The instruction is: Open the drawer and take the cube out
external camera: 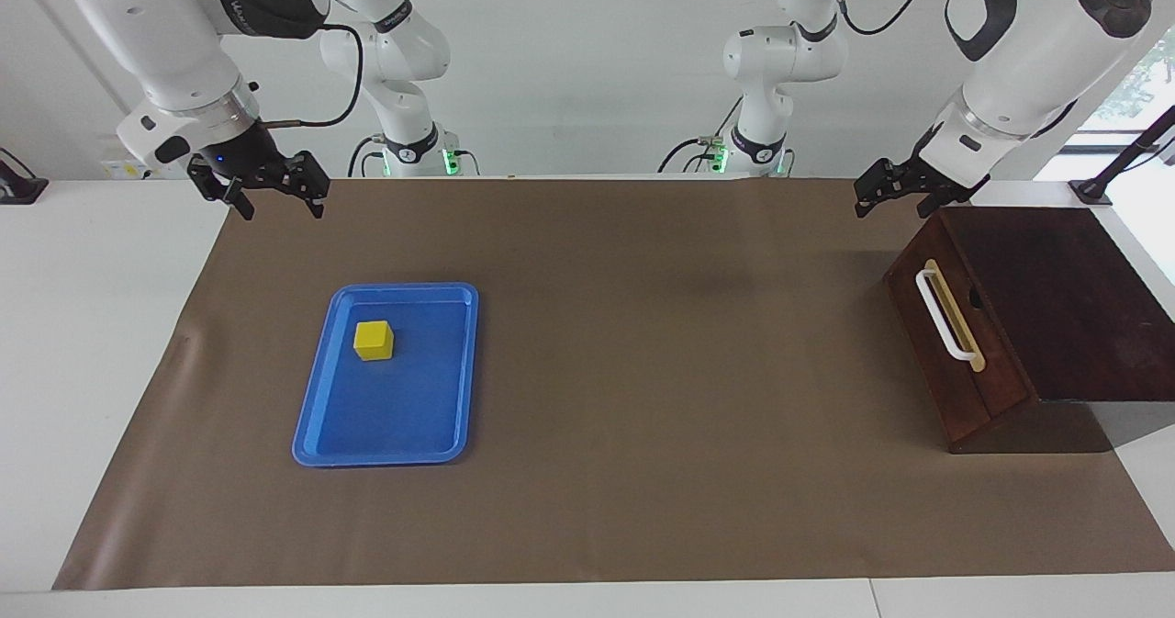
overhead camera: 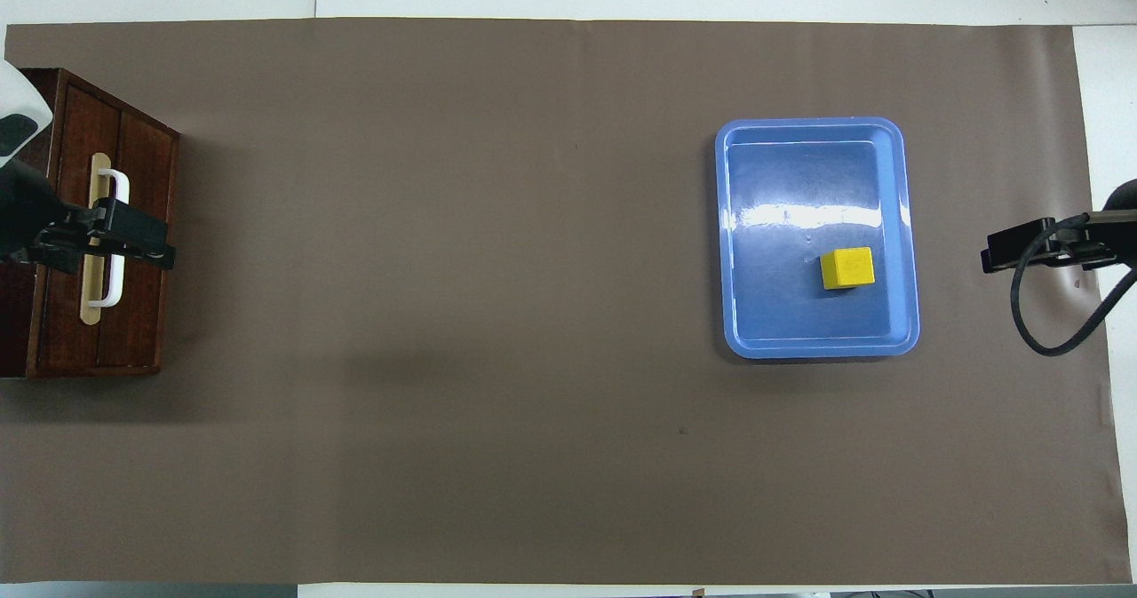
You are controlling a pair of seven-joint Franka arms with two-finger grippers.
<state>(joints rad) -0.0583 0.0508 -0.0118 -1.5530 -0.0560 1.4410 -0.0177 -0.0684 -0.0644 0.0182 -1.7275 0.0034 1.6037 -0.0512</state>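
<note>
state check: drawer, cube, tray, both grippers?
drawer: shut, front flush with the dark wooden box, white handle untouched.
cube: out of the drawer, resting upright in the blue tray, nothing holding it.
blue tray: flat on the brown mat, holds only the cube.
left gripper: raised, over the box's handle side, about midway along it, holding nothing.
right gripper: open, empty, raised at the right arm's end.

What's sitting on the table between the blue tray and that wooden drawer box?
Nothing: between the blue tray and the drawer lies only bare brown paper, plain in both views.
</note>
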